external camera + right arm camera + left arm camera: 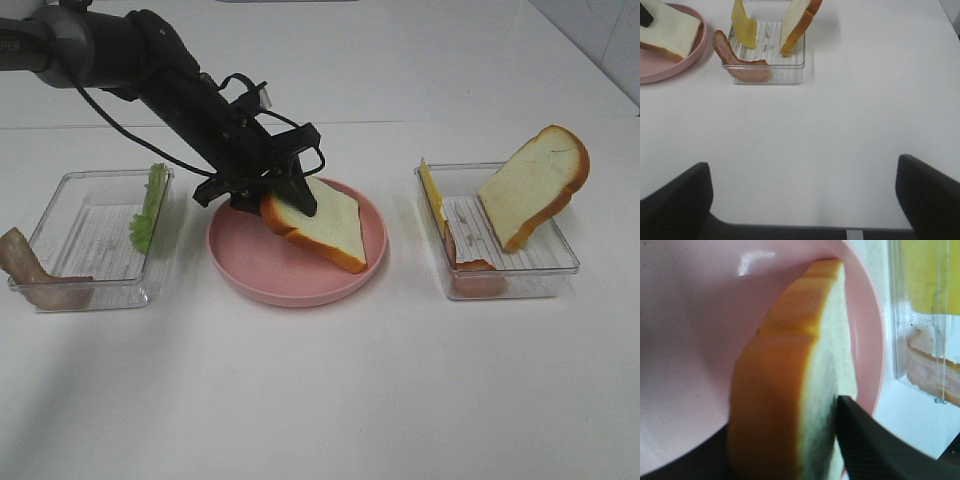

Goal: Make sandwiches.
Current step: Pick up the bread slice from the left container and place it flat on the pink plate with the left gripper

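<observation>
A square white bread slice [322, 225] with a golden crust hangs tilted over the round pink plate [250, 272]. My left gripper [285, 203] is shut on its upper left end, and its lower corner reaches the plate's right side. In the left wrist view the slice [785, 390] fills the gap between the jaws, with one dark finger [870, 450] against its white face. My right gripper [805, 200] is out of the high view. It hovers open over bare table with nothing between its fingers.
The clear right tray [562, 262] holds a second bread slice [535, 185] leaning upright, a yellow cheese slice [432, 195] and a meat strip [475, 278]. The clear left tray [90, 245] holds green lettuce [150, 208], and another meat strip [30, 275] hangs over its near left corner.
</observation>
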